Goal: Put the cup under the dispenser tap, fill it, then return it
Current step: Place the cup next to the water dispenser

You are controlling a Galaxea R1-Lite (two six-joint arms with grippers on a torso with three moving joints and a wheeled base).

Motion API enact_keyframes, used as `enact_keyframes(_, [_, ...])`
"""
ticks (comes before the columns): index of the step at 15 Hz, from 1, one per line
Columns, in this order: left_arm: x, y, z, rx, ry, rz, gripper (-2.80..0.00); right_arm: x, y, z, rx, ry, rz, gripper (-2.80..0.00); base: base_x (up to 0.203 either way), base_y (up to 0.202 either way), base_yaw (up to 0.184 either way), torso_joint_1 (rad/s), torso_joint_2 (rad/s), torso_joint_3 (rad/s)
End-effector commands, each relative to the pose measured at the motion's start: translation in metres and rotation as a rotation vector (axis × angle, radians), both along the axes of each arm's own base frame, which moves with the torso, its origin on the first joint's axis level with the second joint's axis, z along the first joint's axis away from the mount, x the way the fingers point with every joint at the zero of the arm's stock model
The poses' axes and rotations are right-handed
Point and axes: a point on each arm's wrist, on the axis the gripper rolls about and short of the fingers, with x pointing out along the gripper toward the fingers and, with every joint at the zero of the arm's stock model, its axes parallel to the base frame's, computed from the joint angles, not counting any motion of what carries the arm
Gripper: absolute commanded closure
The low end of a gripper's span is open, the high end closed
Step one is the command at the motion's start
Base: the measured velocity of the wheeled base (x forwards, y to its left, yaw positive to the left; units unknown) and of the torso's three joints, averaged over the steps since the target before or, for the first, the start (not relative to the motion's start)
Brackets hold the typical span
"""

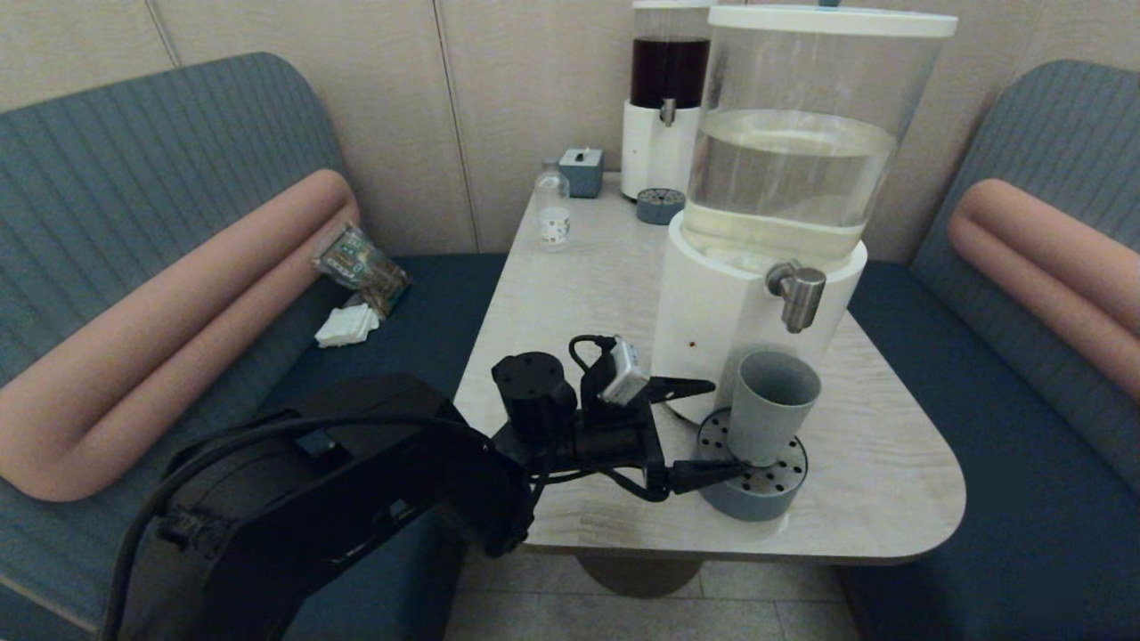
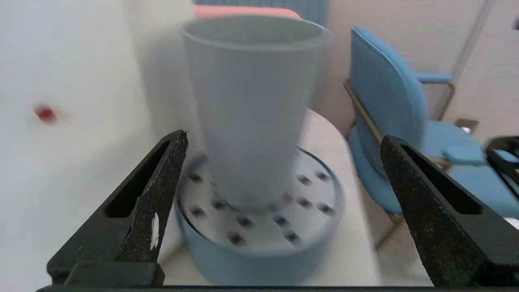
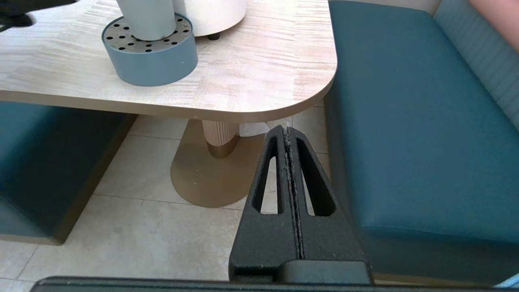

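Note:
The grey-blue cup [image 1: 770, 405] stands upright on the round perforated drip tray [image 1: 757, 506], just below the brushed-steel dispenser tap [image 1: 795, 294]. No stream shows at the tap. My left gripper [image 1: 726, 425] is open at the tray's left edge, its fingers spread wider than the cup and apart from it. In the left wrist view the cup [image 2: 251, 113] rises just beyond the left gripper [image 2: 284, 137], on the tray [image 2: 259, 263]. My right gripper [image 3: 287, 129] is shut on nothing, low beside the table's near right corner, out of the head view.
The big clear-tank dispenser [image 1: 793, 178] stands behind the cup. At the table's back are a dark-liquid dispenser [image 1: 668, 107], its small tray [image 1: 660, 205], a clear bottle [image 1: 553, 214] and a grey box [image 1: 582, 171]. Blue benches flank the table; packets [image 1: 361, 267] lie on the left one.

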Motion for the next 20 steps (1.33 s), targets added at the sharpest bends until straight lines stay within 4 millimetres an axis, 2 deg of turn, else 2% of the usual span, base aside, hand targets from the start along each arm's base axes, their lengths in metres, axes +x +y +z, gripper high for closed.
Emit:
enact_keyframes(1, [0.013, -0.009, -0.002, -0.019, -0.021, 0.011, -2.8, 0.0, 0.0, 0.0, 0.0, 0.0, 0.001, 0.0, 0.0, 0.0, 0.0, 0.0, 0.0, 0.0])
enact_keyframes(9, [0.018, -0.026, -0.012, -0.022, -0.016, 0.01, -2.8, 0.0, 0.0, 0.0, 0.0, 0.001, 0.001, 0.0, 0.0, 0.0, 0.0, 0.0, 0.0, 0.0])
enact_keyframes(13, [0.013, -0.04, -0.022, -0.009, 0.003, -0.017, -2.8, 0.0, 0.0, 0.0, 0.0, 0.001, 0.001, 0.0, 0.0, 0.0, 0.0, 0.0, 0.0, 0.0])
enact_keyframes(20, [0.013, -0.057, -0.023, -0.023, -0.01, -0.029, -2.8, 0.0, 0.0, 0.0, 0.0, 0.002, 0.001, 0.0, 0.0, 0.0, 0.0, 0.0, 0.0, 0.0])
